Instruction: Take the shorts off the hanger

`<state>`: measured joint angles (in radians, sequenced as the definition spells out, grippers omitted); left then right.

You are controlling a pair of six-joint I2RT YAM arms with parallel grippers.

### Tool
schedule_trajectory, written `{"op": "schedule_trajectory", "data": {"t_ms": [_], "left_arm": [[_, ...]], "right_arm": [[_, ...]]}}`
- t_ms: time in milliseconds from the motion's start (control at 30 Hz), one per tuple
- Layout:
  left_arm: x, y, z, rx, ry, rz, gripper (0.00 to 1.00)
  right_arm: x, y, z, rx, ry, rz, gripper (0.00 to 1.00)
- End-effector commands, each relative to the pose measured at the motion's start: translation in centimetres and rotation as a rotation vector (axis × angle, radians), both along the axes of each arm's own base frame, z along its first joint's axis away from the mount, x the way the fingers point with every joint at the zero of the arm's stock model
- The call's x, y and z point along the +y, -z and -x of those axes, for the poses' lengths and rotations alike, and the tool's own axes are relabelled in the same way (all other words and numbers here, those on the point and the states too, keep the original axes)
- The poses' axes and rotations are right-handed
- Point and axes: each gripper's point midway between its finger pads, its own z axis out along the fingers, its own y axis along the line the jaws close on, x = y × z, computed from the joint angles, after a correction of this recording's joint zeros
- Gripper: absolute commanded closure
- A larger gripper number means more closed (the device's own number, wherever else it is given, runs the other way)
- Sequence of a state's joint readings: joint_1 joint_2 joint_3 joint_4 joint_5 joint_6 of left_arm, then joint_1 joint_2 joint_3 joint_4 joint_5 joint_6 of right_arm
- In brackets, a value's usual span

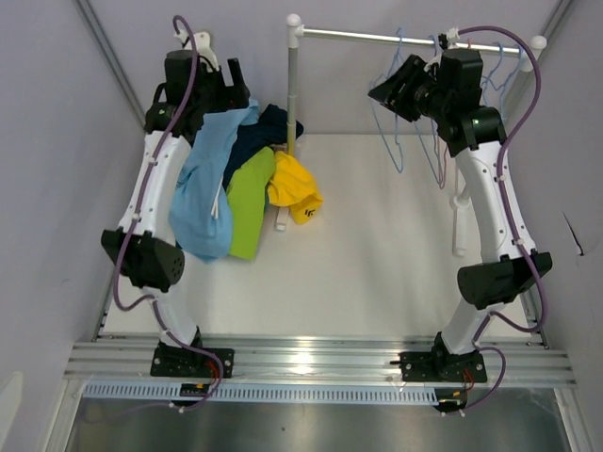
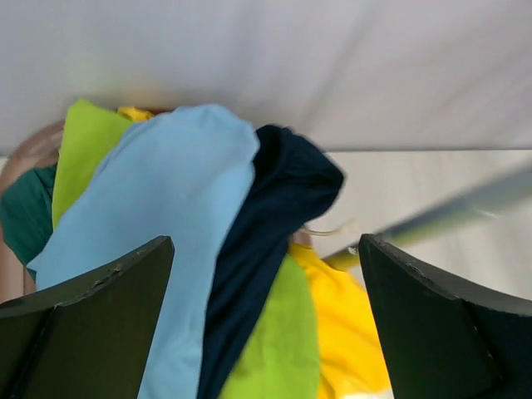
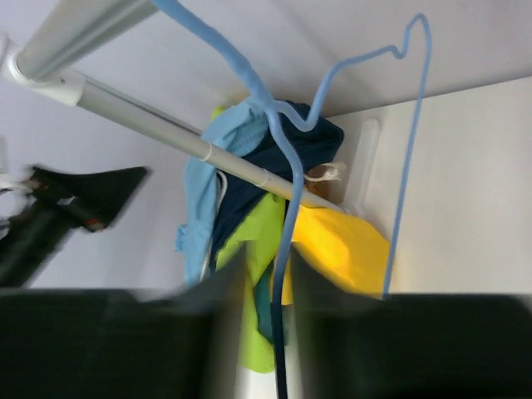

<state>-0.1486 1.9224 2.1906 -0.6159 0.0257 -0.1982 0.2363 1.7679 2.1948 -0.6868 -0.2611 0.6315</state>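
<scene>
The left end effector (image 2: pixel 264 248) is seen spread wide, with nothing gripped; directly ahead, between its dark fingers (image 2: pixel 100 320), the light blue cloth shorts (image 2: pixel 166 208) are framed, with the navy cloth shorts (image 2: pixel 278 208) just beside them. In the overhead view the whole heap is found on the left part of the white worktop (image 1: pixel 396 235), at the foot of the pale upright post (image 1: pixel 293 94); the lime green cloth shorts (image 1: pixel 247 200) and bright yellow cloth shorts (image 1: pixel 296 191) are piled against its right side, and a sliver of dark teal cloth shorts (image 2: pixel 25 218) is glimpsed at the wrist view's edge. The light blue pair's long axis is laid from the post toward the arm bases. The right end effector (image 3: pixel 266 283) is raised at the silver metal rail (image 1: pixel 358 35), well apart from the heap; a thin blue wire hanger (image 3: pixel 223 51) is threaded through its narrow, blurred gap, and whether it is pinched cannot be told. No cloth is seen on the hangers; the left arm is judged the nearer to the heap.
</scene>
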Motion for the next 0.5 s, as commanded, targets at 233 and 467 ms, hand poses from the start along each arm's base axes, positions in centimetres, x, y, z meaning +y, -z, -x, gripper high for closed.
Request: {"op": "schedule_trajectory", "data": {"t_ms": [233, 467], "left_arm": [[0.5, -14.4, 12.9, -0.297, 0.011, 0.015, 0.01], [0.0, -14.4, 21.1, -0.376, 0.076, 0.04, 0.01]], "right_arm": [[-2.1, -4.2, 4.4, -0.099, 0.044, 0.027, 0.01], [-6.8, -4.8, 9.8, -0.144, 0.184, 0.14, 0.0]]}}
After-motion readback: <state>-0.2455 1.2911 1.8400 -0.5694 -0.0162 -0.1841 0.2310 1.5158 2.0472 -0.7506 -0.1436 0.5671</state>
